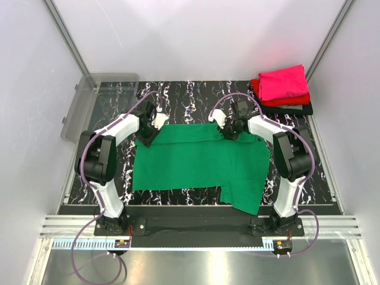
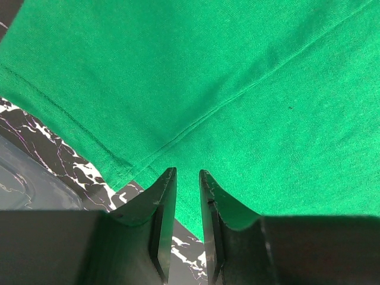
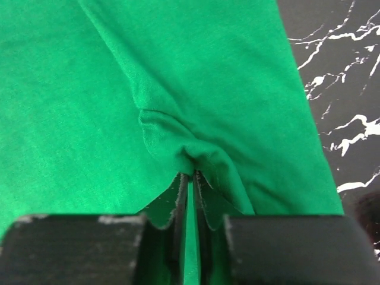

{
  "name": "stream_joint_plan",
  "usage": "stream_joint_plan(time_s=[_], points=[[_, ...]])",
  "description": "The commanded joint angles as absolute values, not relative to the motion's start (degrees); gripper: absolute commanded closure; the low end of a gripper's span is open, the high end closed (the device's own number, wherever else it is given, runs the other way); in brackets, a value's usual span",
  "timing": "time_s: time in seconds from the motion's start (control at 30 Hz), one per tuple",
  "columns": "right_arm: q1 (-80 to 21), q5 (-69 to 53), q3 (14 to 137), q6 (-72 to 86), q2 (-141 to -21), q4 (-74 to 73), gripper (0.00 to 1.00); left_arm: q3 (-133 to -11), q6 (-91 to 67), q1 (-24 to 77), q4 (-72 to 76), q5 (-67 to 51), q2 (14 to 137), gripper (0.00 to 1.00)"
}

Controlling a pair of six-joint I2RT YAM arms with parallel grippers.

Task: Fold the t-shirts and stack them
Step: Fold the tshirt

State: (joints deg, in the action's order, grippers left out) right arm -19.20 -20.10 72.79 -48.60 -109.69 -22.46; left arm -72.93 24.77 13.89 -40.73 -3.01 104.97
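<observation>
A bright green t-shirt (image 1: 196, 163) lies spread flat on the black marbled table, one sleeve trailing toward the front right. My left gripper (image 1: 146, 138) sits at the shirt's far left corner. In the left wrist view (image 2: 187, 172) its jaws stand a little apart over the shirt's edge (image 2: 208, 77), with nothing pinched between them. My right gripper (image 1: 230, 133) is at the shirt's far right edge. In the right wrist view (image 3: 190, 174) it is shut on a bunched fold of the green cloth (image 3: 119, 89). The magenta-pink shirt (image 1: 284, 82) lies folded on the red one (image 1: 291, 100) and the black one (image 1: 300, 110) at the back right.
A clear grey plastic bin (image 1: 89, 101) stands at the back left, partly off the table; its corner shows in the left wrist view (image 2: 24, 184). Bare marbled table (image 1: 196, 95) lies behind the shirt. White walls and metal posts close in both sides.
</observation>
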Motion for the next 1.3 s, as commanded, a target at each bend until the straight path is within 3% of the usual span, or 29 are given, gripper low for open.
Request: stream_joint_plan(time_s=[0.0,0.13,0.37,0.73,0.9,1.0,1.03,1.27], points=[[-20.04,-18.54,74.01,-47.99,-107.23,-20.21,0.90,-74.62,24.26,14.24,-40.08,-3.51,104.85,0.74],[-20.74,-18.11,73.30,-48.08,-103.63,-23.36,0.95,-74.62,24.26,14.24,-39.99,-3.78,104.68,0.74],[-23.81,-16.79,72.51,-46.50,-97.74,-31.37,0.96,-74.18,24.26,14.24,-38.94,-4.48,103.62,0.74],[-30.06,-15.65,75.58,-41.94,-102.48,-44.12,0.94,-72.07,24.61,14.15,-37.62,-4.48,100.73,0.74],[-30.94,-15.03,78.83,-39.56,-104.33,-50.16,0.87,-71.02,24.52,14.15,-37.18,-4.66,99.23,0.73],[-31.03,-18.01,84.01,-37.89,-104.94,-58.06,0.61,-71.19,24.87,14.15,-37.09,-4.57,98.70,0.73],[-30.76,-18.45,86.55,-37.18,-104.59,-59.49,0.57,-71.45,24.87,14.15,-37.18,-4.57,98.70,0.73],[-18.84,-21.71,94.39,-29.62,-108.61,-58.10,0.61,-75.58,25.66,14.15,-38.76,-5.10,102.56,0.73]])
